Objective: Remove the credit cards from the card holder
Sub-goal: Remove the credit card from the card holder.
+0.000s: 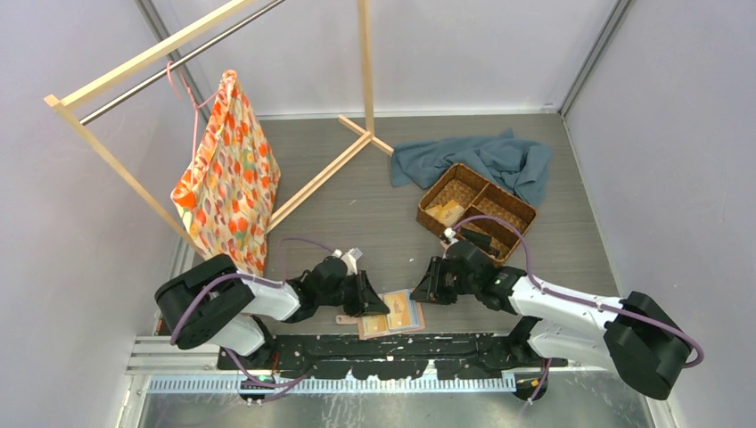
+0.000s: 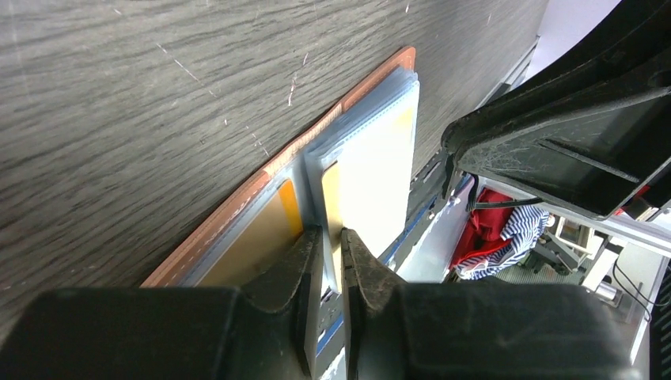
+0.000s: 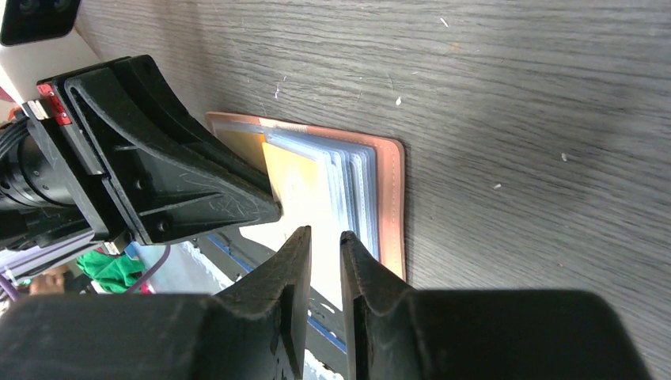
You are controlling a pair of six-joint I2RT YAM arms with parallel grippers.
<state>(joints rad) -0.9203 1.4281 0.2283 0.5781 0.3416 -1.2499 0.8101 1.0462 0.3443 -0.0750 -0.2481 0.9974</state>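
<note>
Figure: the card holder [image 1: 392, 314] lies open and flat on the bench [image 1: 374, 214] at its near edge, between the two arms, its clear leaves fanned upward. The credit cards [image 2: 372, 186] are still in their sleeves, one tan-gold, one pale. The left gripper [image 2: 331, 233] is clenched to a thin slit at the holder's left half, its tips touching the leaves. The right gripper [image 3: 324, 233] is likewise nearly closed at the right half. Whether either one pinches a leaf cannot be told. Far right stands a woven basket [image 1: 439, 188], just beside a blue cloth [image 1: 499, 159].
</note>
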